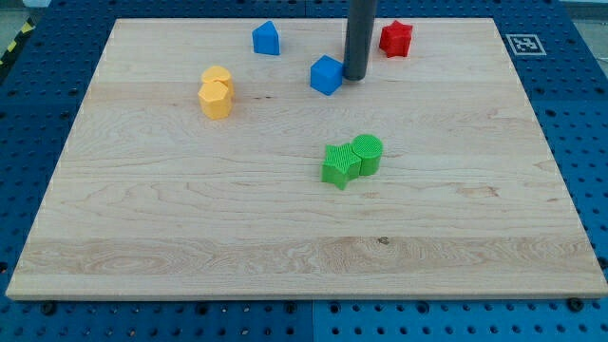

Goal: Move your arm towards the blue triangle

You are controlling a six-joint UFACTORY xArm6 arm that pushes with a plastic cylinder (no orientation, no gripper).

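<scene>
Seven small blocks are sitting on the wooden surface [190,218], and my tip [355,77] is resting near the view's top, just beside the blue cube [326,75] on its right, touching it or nearly so; I cannot tell which. The blue triangle [267,39], the block I am meant to approach, is lying further toward the view's top left, apart from the cube and well clear of my tip. I am judging the task as only partly done: the rod is standing in the right part of the board, but the cube is sitting between my tip and the triangle, so the closing move toward the upper left is what is remaining, and it is probably calling for a path around the cube rather than through it. The red block [395,39] is lying to the right of the rod, the two yellow blocks [216,92] are touching each other at the left, and the green star [338,166] and green cylinder [367,155] are pressing together near the middle. No fingers are fitted, so nothing is being held. A black-and-white square marker [522,44] is showing at the surface's top right corner; no readable writing or brand is appearing anywhere.
</scene>
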